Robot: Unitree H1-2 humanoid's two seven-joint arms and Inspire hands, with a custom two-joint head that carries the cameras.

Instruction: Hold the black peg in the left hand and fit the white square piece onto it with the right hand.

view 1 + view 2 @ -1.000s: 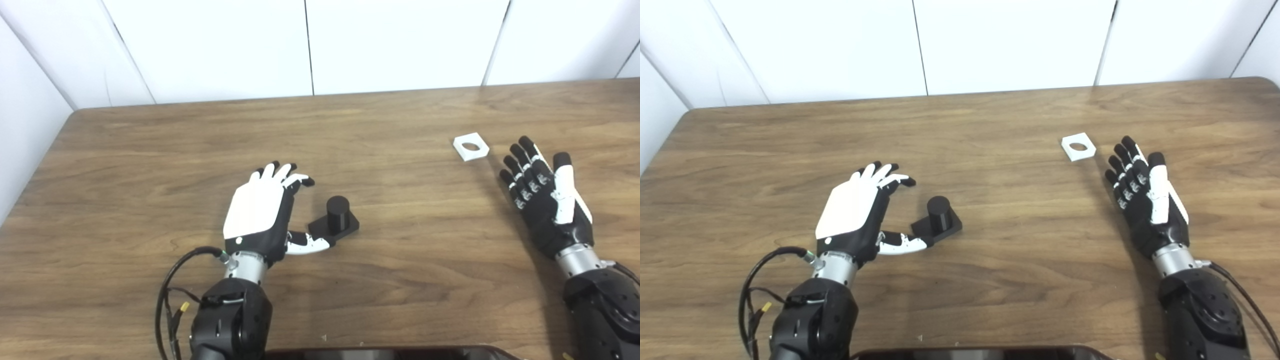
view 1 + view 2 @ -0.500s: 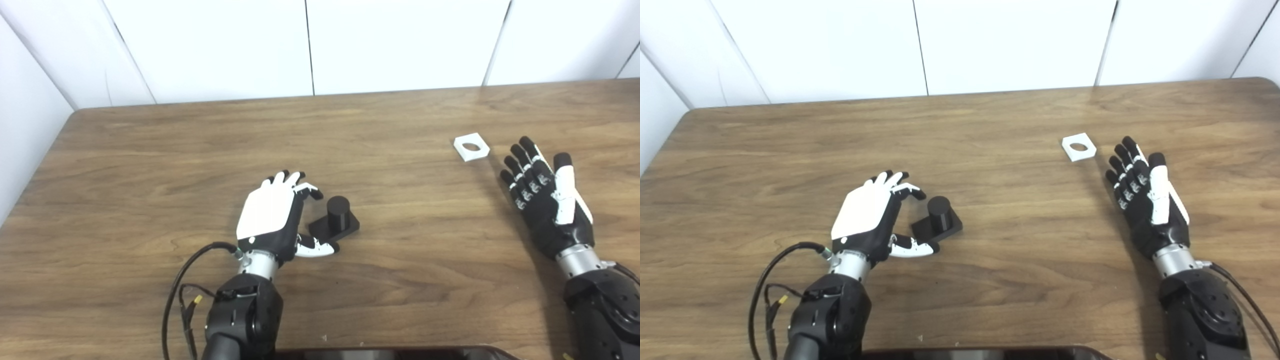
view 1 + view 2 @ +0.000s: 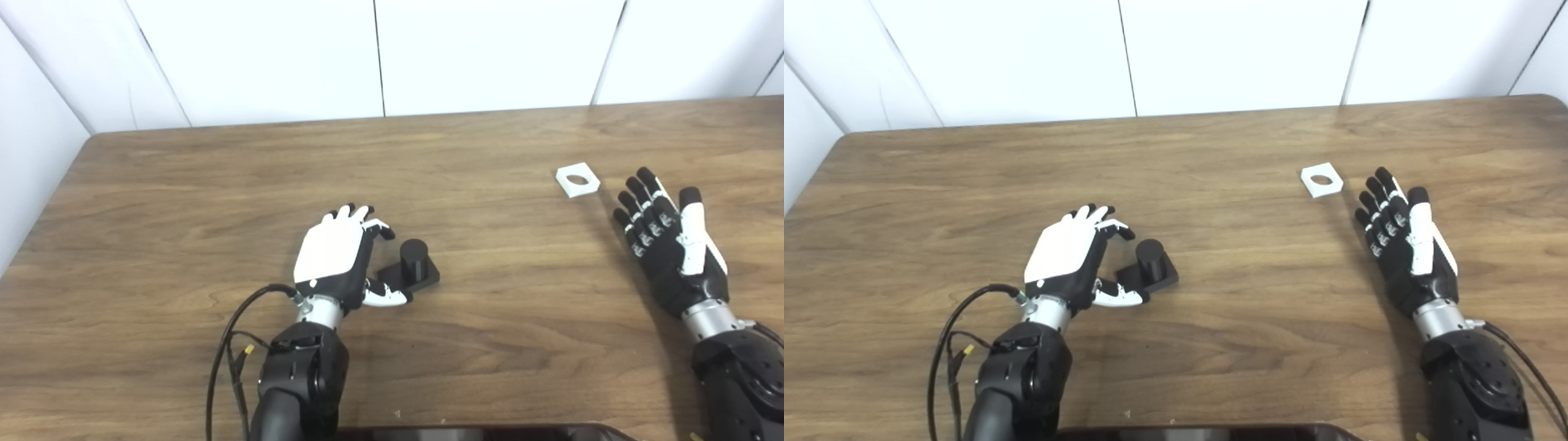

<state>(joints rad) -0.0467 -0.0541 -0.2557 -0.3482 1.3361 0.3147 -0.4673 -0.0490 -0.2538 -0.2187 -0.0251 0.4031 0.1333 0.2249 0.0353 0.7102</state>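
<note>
Left hand (image 3: 334, 260) open (beside black peg (image 3: 414, 264))

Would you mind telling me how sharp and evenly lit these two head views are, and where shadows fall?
Left eye view: soft overall, even light, a faint shadow left of the right hand. Right eye view: equally soft; the black peg shows little surface detail, the white square piece stays legible.

One black peg (image 3: 414, 260), one white square piece (image 3: 577, 179).
</note>
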